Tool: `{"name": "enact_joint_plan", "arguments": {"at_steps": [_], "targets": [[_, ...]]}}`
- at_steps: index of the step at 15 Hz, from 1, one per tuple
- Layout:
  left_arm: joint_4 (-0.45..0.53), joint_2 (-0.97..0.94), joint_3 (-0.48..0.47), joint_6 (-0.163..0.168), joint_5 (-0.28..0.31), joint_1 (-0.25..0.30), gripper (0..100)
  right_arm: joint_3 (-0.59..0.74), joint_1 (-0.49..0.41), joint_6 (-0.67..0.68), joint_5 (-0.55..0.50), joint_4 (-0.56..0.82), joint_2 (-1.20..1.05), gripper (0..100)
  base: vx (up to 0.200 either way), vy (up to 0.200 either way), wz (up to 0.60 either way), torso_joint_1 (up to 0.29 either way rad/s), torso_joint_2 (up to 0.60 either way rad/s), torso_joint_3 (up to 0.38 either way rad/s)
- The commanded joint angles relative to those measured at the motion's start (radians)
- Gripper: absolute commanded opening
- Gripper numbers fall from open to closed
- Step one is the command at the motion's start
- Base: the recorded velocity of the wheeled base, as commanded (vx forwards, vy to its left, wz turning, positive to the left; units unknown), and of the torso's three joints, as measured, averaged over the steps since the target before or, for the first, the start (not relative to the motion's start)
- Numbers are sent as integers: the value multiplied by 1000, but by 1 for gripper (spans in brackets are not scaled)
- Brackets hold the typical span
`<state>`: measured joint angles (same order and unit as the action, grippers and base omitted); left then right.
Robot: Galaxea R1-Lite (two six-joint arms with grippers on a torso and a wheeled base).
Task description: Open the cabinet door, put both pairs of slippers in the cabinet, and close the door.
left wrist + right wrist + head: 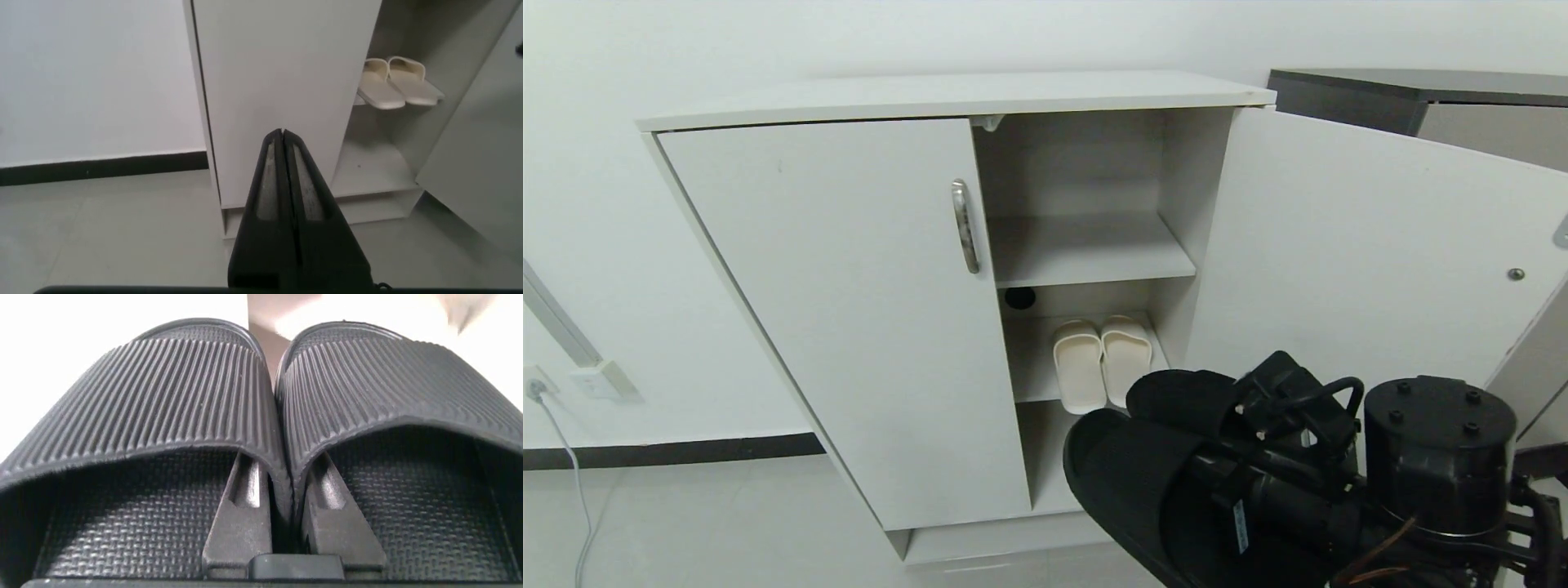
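The white cabinet (849,310) has its right door (1356,253) swung open and its left door shut. A pair of white slippers (1101,361) lies on the middle shelf, also seen as white slippers (402,82) in the left wrist view. My right gripper (278,518) is shut on a pair of black slippers (1143,465), pinching their two inner walls together, held low in front of the open compartment. The ribbed straps of the black slippers (196,392) lie just ahead of the gripper's fingers. My left gripper (283,175) is shut and empty, in front of the left door's lower edge.
The upper shelf (1086,249) and bottom compartment (1045,457) hold nothing. A grey cabinet (1421,102) stands behind the open door. A wall socket (596,380) with a cable sits at the left, above the black skirting.
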<state>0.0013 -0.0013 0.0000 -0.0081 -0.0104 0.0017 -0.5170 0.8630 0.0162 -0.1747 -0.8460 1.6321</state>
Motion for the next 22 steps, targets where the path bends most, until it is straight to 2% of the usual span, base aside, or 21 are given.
{"name": "enact_joint_plan", "arguments": {"at_steps": [1,3,5,6,8,9,10,11,13,15,17,22], "targets": [[0,1,0,0,0,0,0,-5,22,1,-11,-33,84,0,0,0,0,0,0,0],[0,1,0,0,1,0,0,-35,41,13,-37,-36,129,0,0,0,0,0,0,0],[0,1,0,0,0,0,0,-166,60,91,-181,-28,232,0,0,0,0,0,0,0],[0,1,0,0,0,0,0,-293,71,131,-312,15,313,0,0,0,0,0,0,0],[0,1,0,0,0,0,0,-460,73,185,-444,139,385,0,0,0,0,0,0,0],[0,1,0,0,1,0,0,-568,77,248,-522,251,408,0,0,0,0,0,0,0],[0,1,0,0,1,0,0,-603,77,265,-551,294,411,0,0,0,0,0,0,0],[0,1,0,2,1,0,0,-719,76,304,-598,418,416,0,0,0,0,0,0,0],[0,1,0,3,1,0,0,-862,73,320,-631,522,437,0,0,0,0,0,0,0],[0,1,0,3,1,0,0,-953,70,300,-657,544,459,0,0,0,0,0,0,0],[0,1,0,3,1,0,0,-960,71,254,-667,533,445,0,0,0,0,0,0,0],[0,1,0,3,1,0,0,-959,68,235,-667,533,437,0,0,0,0,0,0,0]]}}
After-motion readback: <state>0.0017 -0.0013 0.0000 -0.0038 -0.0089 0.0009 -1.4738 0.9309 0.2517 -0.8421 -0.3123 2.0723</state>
